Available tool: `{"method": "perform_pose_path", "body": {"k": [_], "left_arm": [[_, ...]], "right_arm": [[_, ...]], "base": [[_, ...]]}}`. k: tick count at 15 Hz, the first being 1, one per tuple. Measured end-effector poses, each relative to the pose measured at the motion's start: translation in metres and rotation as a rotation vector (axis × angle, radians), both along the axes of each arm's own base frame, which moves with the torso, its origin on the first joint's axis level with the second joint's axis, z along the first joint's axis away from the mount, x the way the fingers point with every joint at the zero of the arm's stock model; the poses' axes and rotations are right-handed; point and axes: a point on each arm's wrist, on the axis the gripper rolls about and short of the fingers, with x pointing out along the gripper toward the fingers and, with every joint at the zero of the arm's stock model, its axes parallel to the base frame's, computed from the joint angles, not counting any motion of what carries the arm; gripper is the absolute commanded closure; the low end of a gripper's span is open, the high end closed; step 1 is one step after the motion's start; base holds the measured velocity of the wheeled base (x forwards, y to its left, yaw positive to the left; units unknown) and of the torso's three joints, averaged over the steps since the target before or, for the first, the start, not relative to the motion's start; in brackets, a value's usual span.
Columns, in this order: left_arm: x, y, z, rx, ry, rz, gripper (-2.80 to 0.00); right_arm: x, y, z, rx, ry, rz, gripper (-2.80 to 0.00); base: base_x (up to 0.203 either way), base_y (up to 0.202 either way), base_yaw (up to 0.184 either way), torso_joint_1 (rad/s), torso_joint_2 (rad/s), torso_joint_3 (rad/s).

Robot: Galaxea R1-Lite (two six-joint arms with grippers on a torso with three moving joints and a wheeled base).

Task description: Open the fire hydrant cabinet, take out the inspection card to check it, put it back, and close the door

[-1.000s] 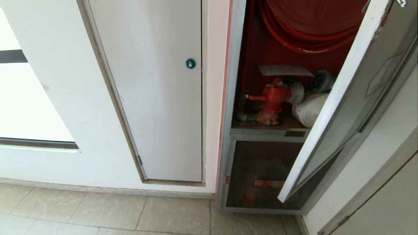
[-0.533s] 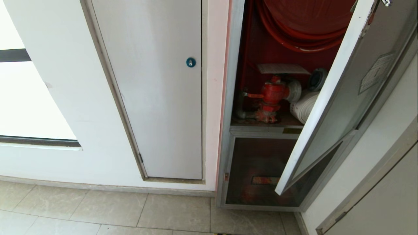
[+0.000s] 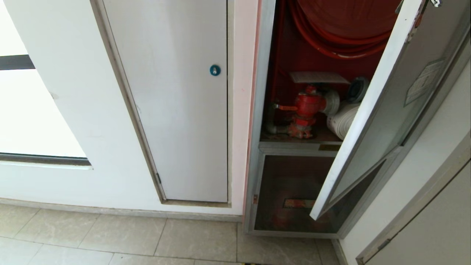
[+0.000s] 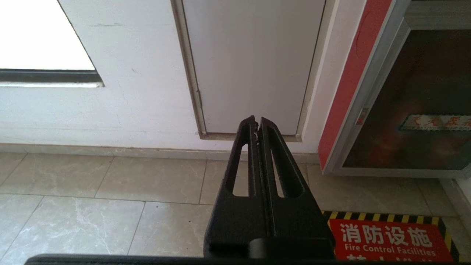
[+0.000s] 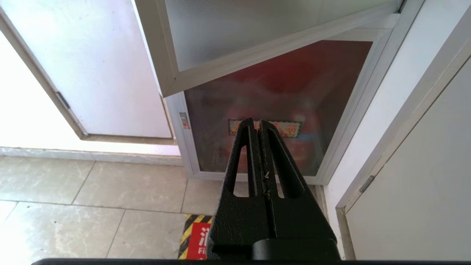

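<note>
Cabinet shelf [image 3: 294, 141]: red valve [image 3: 305, 112], hose [image 3: 340, 123].

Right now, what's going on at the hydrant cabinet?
Nothing is being handled. The cabinet stands open, its door swung out to the right. The card lies above the red valve, beside the white hose. Both tools, left and right, are shut and empty, low, pointing at the wall's base.

You are looking at a corridor or service area of a public or commercial building. At the right of the head view a fire hydrant cabinet [image 3: 294, 92] is built into the white wall [image 3: 81, 110], holding a red hose reel [image 3: 342, 33]. Grey floor tiles [image 3: 110, 239] run along the bottom, and the left wrist view shows a red "Fire Control Facilities" floor sign [image 4: 386, 239] at lower right.
</note>
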Motion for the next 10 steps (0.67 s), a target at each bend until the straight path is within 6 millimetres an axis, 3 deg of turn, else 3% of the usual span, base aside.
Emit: {"method": "perform_pose_path", "body": {"k": [10], "left_arm": [[0.0,0.0,0.0,0.0,0.0,0.0,0.0]], "right_arm": [[0.0,0.0,0.0,-0.006,0.0,0.0,0.0]], "base": [[0.0,0.0,0.0,0.0,0.0,0.0]]}}
